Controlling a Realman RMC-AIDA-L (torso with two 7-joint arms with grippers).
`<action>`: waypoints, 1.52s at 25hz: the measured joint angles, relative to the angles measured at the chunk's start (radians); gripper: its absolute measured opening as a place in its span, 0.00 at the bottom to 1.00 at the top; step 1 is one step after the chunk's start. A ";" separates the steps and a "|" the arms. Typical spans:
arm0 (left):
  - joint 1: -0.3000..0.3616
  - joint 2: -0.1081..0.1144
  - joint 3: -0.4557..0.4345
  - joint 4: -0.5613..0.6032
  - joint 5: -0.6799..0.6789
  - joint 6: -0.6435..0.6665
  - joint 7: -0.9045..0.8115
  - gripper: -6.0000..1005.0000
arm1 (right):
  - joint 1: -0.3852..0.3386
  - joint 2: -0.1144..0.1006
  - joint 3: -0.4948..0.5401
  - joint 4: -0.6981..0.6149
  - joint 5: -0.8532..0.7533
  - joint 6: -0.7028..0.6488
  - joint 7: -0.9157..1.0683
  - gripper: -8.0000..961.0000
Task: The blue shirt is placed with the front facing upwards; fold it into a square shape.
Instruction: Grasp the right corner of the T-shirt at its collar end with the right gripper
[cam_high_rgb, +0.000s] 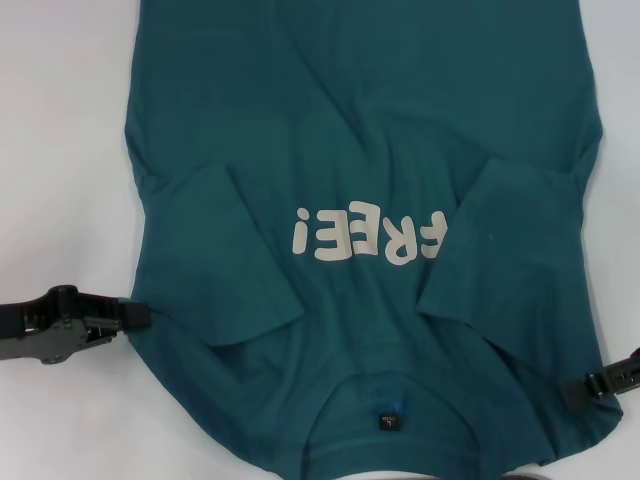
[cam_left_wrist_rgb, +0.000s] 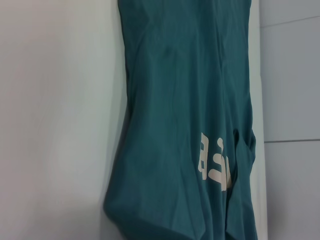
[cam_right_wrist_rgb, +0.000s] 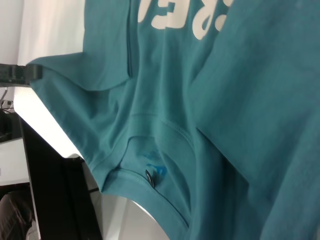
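The blue shirt (cam_high_rgb: 380, 120) lies front up on the white table (cam_high_rgb: 60, 150), collar towards me. Its pale "FREE!" lettering (cam_high_rgb: 365, 238) is at the centre and the black neck tag (cam_high_rgb: 388, 421) is at the near edge. Both sleeves are folded inward over the chest, one on the left (cam_high_rgb: 225, 260) and one on the right (cam_high_rgb: 500, 240). My left gripper (cam_high_rgb: 135, 317) is at the shirt's left shoulder edge. My right gripper (cam_high_rgb: 585, 388) is at the right shoulder edge. The shirt (cam_right_wrist_rgb: 225, 100) fills the right wrist view, with the tag (cam_right_wrist_rgb: 150, 177) and the left gripper (cam_right_wrist_rgb: 17, 73) at a shoulder corner.
The left wrist view shows the shirt (cam_left_wrist_rgb: 170, 100) running along the table (cam_left_wrist_rgb: 50, 100), with pale panels (cam_left_wrist_rgb: 295, 75) beyond. In the right wrist view the table's near edge (cam_right_wrist_rgb: 45, 125) drops to a dark frame (cam_right_wrist_rgb: 55, 190).
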 joint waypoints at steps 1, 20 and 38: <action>0.000 0.000 0.000 0.000 0.000 0.000 0.000 0.05 | 0.000 0.001 0.000 0.000 -0.002 0.000 0.001 0.97; 0.005 0.000 -0.015 0.000 0.000 -0.009 0.000 0.05 | 0.016 0.009 -0.018 -0.013 -0.059 0.001 0.017 0.81; 0.006 0.000 -0.021 0.000 0.000 -0.002 0.000 0.05 | 0.013 0.005 -0.021 -0.032 -0.076 0.008 0.037 0.17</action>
